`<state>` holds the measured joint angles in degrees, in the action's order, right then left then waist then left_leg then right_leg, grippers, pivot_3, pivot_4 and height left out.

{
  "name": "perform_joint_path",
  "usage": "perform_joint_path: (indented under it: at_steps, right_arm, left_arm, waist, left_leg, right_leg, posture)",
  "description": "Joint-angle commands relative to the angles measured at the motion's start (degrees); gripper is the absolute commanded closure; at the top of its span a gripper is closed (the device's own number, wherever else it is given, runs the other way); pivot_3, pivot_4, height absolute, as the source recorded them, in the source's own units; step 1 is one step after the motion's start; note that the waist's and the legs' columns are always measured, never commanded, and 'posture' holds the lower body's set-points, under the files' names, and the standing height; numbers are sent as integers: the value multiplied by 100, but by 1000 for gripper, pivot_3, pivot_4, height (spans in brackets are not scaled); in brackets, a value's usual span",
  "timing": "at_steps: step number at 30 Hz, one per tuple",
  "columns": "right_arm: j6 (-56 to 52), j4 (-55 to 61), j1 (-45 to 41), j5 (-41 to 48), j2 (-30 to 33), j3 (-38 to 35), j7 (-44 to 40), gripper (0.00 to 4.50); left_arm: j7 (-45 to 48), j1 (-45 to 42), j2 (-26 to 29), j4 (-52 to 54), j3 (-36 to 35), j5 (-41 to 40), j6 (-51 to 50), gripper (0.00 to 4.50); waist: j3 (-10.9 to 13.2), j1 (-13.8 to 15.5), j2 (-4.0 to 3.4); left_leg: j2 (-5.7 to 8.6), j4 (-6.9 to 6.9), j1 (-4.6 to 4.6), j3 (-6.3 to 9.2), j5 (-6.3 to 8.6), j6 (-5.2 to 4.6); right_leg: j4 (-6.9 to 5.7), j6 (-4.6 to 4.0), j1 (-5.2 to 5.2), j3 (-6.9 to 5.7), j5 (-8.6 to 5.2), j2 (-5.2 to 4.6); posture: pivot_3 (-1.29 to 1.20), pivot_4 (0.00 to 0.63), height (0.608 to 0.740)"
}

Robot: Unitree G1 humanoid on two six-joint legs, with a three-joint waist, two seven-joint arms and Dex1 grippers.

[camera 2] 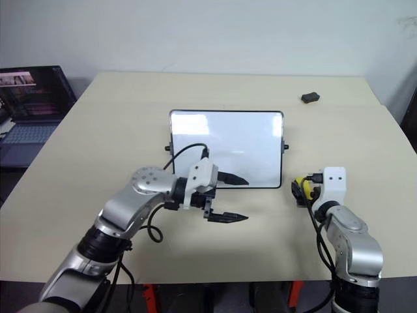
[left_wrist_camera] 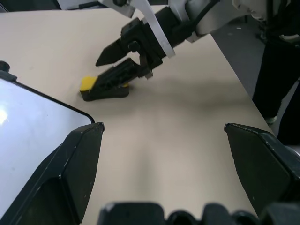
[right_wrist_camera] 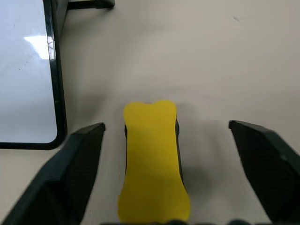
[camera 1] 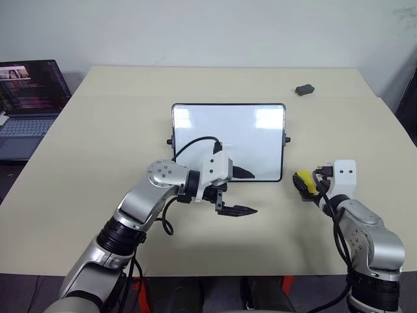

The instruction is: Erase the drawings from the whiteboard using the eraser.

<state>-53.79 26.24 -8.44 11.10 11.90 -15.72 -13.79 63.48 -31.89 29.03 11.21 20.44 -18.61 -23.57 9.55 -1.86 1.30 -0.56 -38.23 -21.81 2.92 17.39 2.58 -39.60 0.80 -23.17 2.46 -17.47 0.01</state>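
The eraser lay flat on the counter, felt base down, just beside the near right corner of the whiteboard and apart from its frame. The right gripper sat around it with its jaws spread wide, one finger on each long side and a clear gap to both, so nothing was gripped. The left gripper hovered at the board's near edge with its jaws also wide and empty.

The board's face looked clean in these views; no drawings could be made out, though glare and the left arm hid part of it.

The eraser looked light and fairly stiff, a small waisted block with a smooth yellow top and a soft dark underside. The narrowed middle seemed the best place to pinch, across the two long sides, where the fingers would seat and not slide off the rounded ends. Its plastic flanks might be slippery, so a firm, square close would likely be needed. The board itself, glossy and thin-framed, could skate on the counter under a wiping push.

A small dark lump rested well away near the far right edge.
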Motion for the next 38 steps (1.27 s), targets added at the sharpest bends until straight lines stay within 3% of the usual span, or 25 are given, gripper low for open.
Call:
perform_joint_path:
  at_steps: [1, 9, 16, 22, 25, 38]
  right_arm:
    - [544, 642, -145, 407, -132, -139, -71, 25]
    - [2474, 424, 352, 499, -406, -389, 36, 25]
    - [3686, -187, 967, 483, -139, -747, -135, 25]
    - [4764, -588, 1468, 948, -309, -1068, -473, 25]
    - [5063, -1003, 1570, 974, -221, -1101, -610, 25]
    - [5058, -1691, 972, 962, 327, -739, -743, 25]
  left_arm:
    - [-229, 171, 29, 313, -340, -120, -104, 0]
    - [-1957, 1189, -165, 891, -1834, -282, -548, 0]
    - [-3583, 2424, -516, 1917, -3019, -140, -832, 0]
    - [-4483, 2752, -972, 1809, -3244, 294, -269, 0]
    - [-4916, 2913, -1248, 1730, -3227, 524, -84, 0]
    - [-5758, 3507, -1817, 1535, -3698, 606, 250, 0]
  waist:
    - [0, -12, -1]
    - [-3, 7, 0]
    - [-4, 15, -2]
    - [-5, 38, -2]
    - [-4, 28, -4]
    - [-8, 25, -9]
  left_leg:
    - [-1, 0, 1, -1, 0, 0]
    - [-2, -8, 0, 4, 0, -1]
    - [-2, -17, 2, 0, 0, -1]
    - [1, -52, 14, 12, 1, -1]
    - [1, -43, 81, 7, 3, -3]
    - [3, -44, 100, 5, 3, -2]
  right_leg:
    - [-3, 0, -1, 1, 0, 0]
    - [-10, 1, -1, -2, 0, -3]
    - [-23, 1, -1, 2, 0, -7]
    - [-39, 4, 26, -9, 2, -6]
    - [-23, 6, 97, -4, 0, -6]
    - [-18, 7, 117, 0, 0, -3]
  posture:
    - [0, 150, 740]
    - [0, 150, 740]
    - [0, 150, 740]
    - [0, 150, 740]
    - [0, 150, 740]
    - [0, 150, 740]
